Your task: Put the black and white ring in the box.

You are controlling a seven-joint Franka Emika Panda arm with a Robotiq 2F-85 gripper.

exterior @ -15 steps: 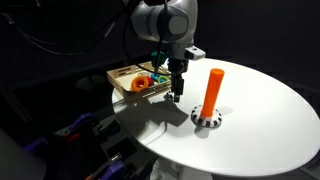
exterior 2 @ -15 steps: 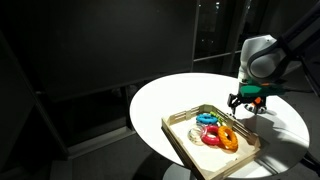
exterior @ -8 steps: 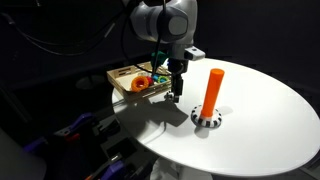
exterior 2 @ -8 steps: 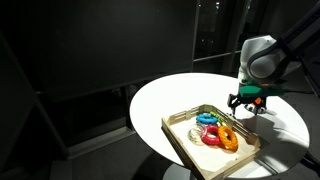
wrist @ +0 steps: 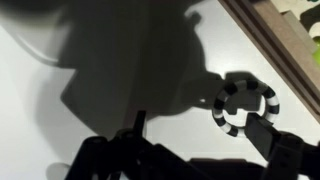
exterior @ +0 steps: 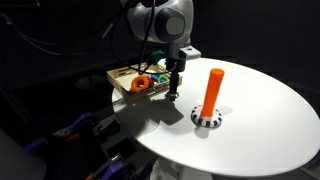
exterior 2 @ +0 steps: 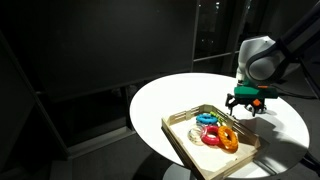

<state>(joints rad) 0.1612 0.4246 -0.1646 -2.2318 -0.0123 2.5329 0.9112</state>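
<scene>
The black and white ring lies flat on the white table in the wrist view, close to the box's wooden edge. My gripper is open just above the table. Its right finger reaches over the ring's near rim at the hole, and its left finger is well apart to the left. In both exterior views the gripper hangs beside the light wooden box. I cannot make out the ring there.
Several coloured rings lie in the box. A tall orange peg on a black-and-white checkered base stands near the gripper. The round white table ends in dark surroundings.
The gripper has shifted very slightly sideways. The ring and box have not moved.
</scene>
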